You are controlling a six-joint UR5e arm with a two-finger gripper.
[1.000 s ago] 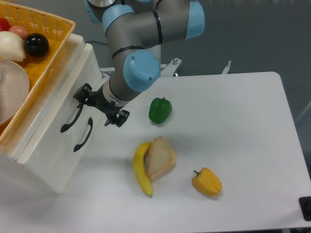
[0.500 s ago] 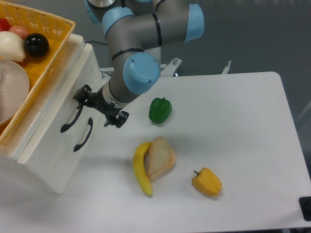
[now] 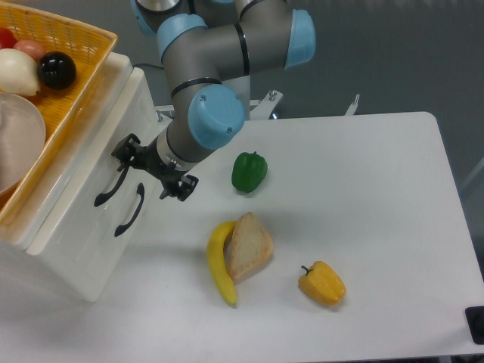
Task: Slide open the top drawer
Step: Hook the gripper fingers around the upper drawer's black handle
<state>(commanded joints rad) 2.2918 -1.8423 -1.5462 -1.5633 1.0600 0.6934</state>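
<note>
Robot hand at the drawers

The gripper (image 3: 151,169) is wide apart by the top drawer (image 3: 91,162) handle (image 3: 112,185). A green pepper (image 3: 249,171) sits near.

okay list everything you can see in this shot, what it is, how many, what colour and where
cabinet: one, white, left side of the table, two drawers
top drawer: one, white, closed, curved black handle
lower drawer: one, white, black handle, below the top one
basket: one, orange-yellow, on top of the cabinet
black ball: one, in the basket
pale round items: a few, white, pinkish and red, in the basket, partly cut off
green pepper: one, mid-table
banana: one, yellow, front centre
bread slice: one, tan, leaning on the banana
yellow pepper: one, right of the bread
table: one, white
arm: one, grey with blue caps
tool: one, black, open, at the top drawer's handle
</note>
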